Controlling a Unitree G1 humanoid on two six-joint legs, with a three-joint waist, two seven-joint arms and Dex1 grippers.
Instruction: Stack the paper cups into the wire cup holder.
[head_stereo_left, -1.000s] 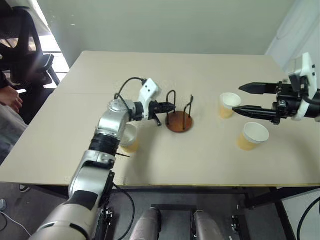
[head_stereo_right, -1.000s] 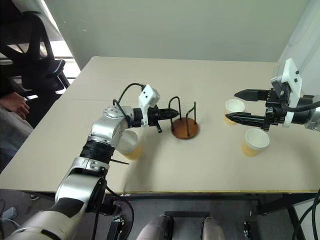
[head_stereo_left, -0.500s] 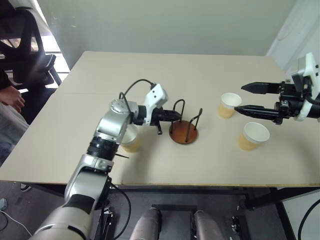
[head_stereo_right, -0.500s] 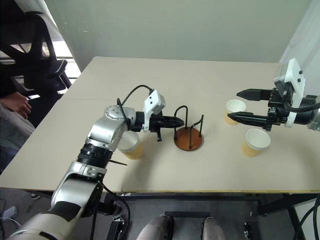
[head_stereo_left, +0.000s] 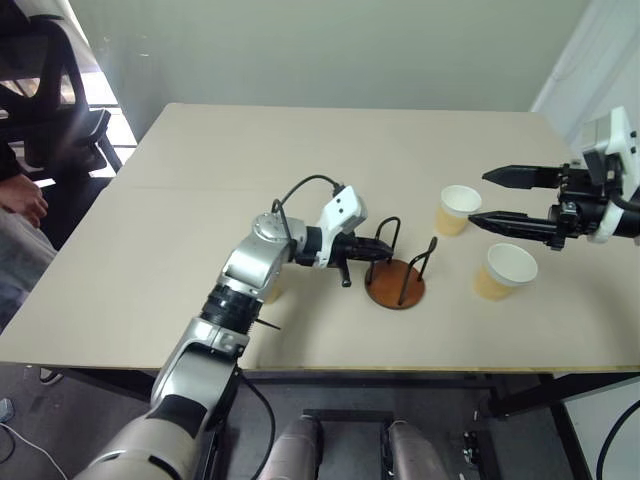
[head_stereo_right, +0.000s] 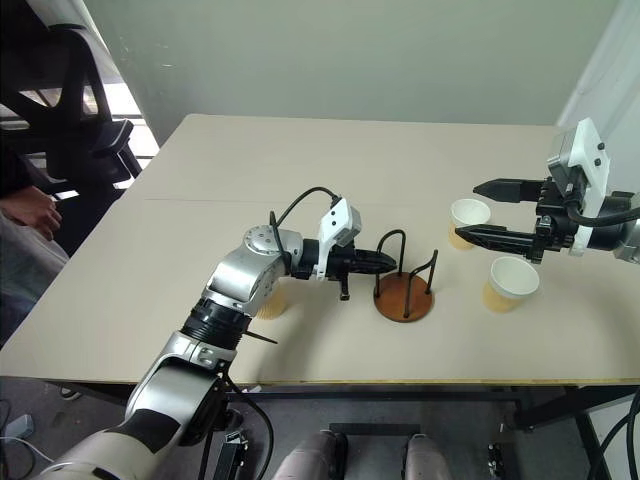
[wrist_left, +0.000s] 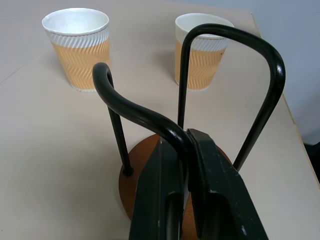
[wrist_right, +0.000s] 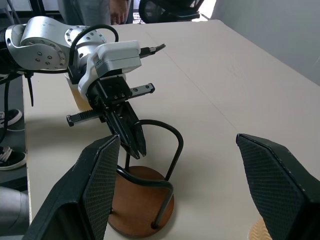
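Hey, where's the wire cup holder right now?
In the left eye view the wire cup holder stands near the table's front middle, one wire loop pinched by the left gripper. Two paper cups stand to its right.

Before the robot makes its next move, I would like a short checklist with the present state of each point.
1. Left gripper shut on one loop of the wire cup holder: ok.
2. Holder's base flat on the table: cannot tell.
3. Right gripper open: ok.
4. Two paper cups upright near the right gripper: ok.
5. A cup in the holder: not ok, it is empty.
6. Third cup reachable: cannot tell, left arm covers it.
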